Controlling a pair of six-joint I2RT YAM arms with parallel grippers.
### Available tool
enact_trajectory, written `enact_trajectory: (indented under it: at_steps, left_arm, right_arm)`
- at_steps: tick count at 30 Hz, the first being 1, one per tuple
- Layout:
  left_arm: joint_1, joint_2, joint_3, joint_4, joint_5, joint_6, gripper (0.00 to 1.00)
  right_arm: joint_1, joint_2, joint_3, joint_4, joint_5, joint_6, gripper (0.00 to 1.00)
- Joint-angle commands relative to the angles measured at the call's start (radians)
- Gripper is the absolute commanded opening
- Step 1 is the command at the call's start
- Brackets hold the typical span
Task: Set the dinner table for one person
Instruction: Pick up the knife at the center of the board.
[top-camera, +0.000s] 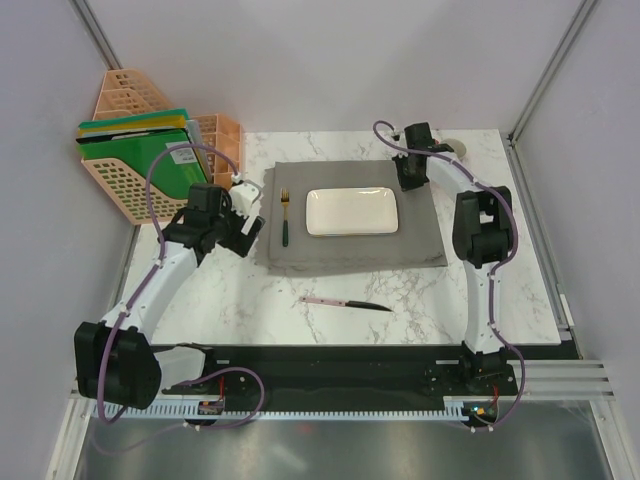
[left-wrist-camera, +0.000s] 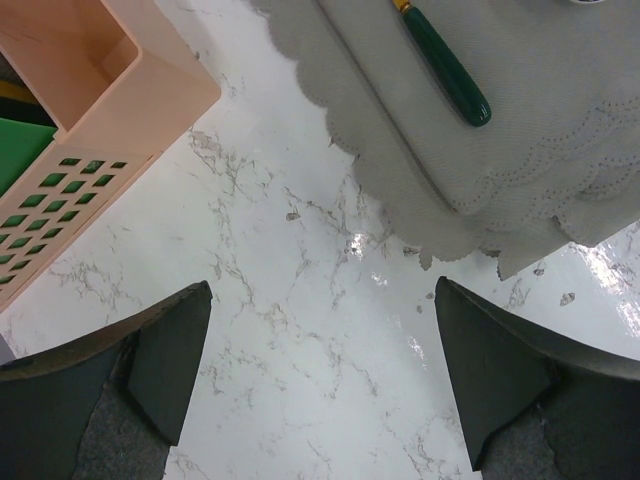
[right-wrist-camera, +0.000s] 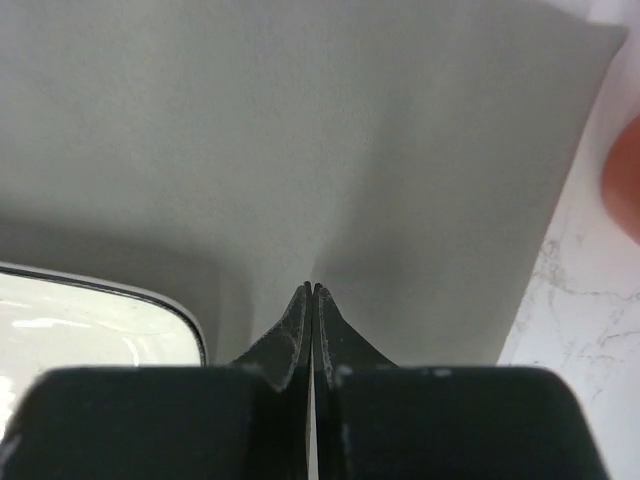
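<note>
The white marble dinner table (top-camera: 250, 300) carries a grey scallop-edged placemat (top-camera: 350, 250). On it lie a white rectangular plate (top-camera: 352, 212) and a green-handled fork (top-camera: 285, 215) left of the plate. A pink-handled knife (top-camera: 345, 303) lies on the marble in front of the placemat. My left gripper (top-camera: 250, 225) is open and empty over bare marble (left-wrist-camera: 300, 300), just left of the placemat's corner (left-wrist-camera: 520, 150). My right gripper (top-camera: 408, 183) is shut at the placemat's far right part, and the cloth (right-wrist-camera: 400, 150) lies flat beneath its tips (right-wrist-camera: 313, 288), beside the plate (right-wrist-camera: 80, 320).
An orange mesh file rack (top-camera: 150, 150) with green folders stands at the far left, close to my left arm, and also shows in the left wrist view (left-wrist-camera: 90, 100). A small round object (top-camera: 455, 148) sits at the far right behind my right gripper. Frame posts stand at the back corners.
</note>
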Motion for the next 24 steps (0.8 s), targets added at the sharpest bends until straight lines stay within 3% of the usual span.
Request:
enact_trajectory:
  at_steps: [1, 6, 15, 20, 24]
  left_arm:
    - [0.004, -0.035, -0.012, 0.031, -0.01, 0.015, 1.0]
    - [0.006, -0.037, -0.023, 0.031, -0.012, 0.015, 1.0]
    - [0.01, -0.041, -0.038, 0.042, -0.007, 0.02, 1.0]
    - [0.012, -0.026, -0.034, 0.048, 0.001, 0.015, 1.0]
    - [0.012, -0.027, -0.038, 0.048, 0.008, 0.012, 1.0]
  right_arm:
    - [0.003, 0.027, -0.014, 0.015, 0.028, -0.008, 0.0]
    - [0.0, -0.005, -0.066, 0.058, 0.034, -0.023, 0.0]
    - [-0.103, -0.353, -0.181, 0.118, 0.0, 0.024, 0.0]
    - [-0.225, -0.364, -0.16, 0.094, 0.017, 0.006, 0.0]
    - [-0.316, -0.265, -0.085, 0.054, 0.008, 0.046, 0.0]
